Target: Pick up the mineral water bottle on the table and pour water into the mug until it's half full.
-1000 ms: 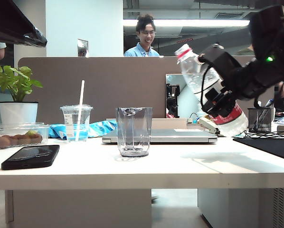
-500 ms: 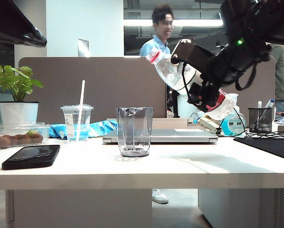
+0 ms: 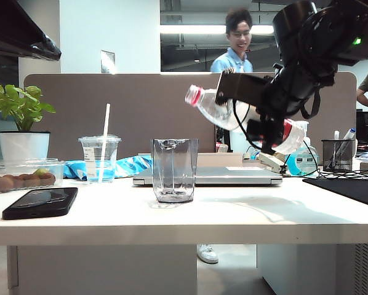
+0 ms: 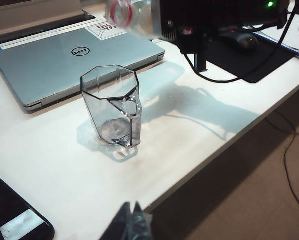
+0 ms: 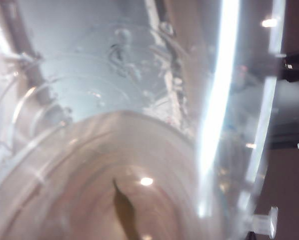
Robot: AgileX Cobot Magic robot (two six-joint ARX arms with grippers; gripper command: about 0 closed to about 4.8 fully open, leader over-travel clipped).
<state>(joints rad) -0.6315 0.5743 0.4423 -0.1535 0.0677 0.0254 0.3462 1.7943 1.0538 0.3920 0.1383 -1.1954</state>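
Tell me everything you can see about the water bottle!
The mineral water bottle is clear ribbed plastic with a red neck ring and a red-and-white label. The right gripper holds it in the air, tipped almost sideways, its mouth pointing toward the mug but not over it yet. Nothing is pouring out.

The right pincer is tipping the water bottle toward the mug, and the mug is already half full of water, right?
Not quite. The right pincer does hold the mineral water bottle tipped toward the mug, but the left wrist view shows the mug essentially empty; nothing has been poured yet.
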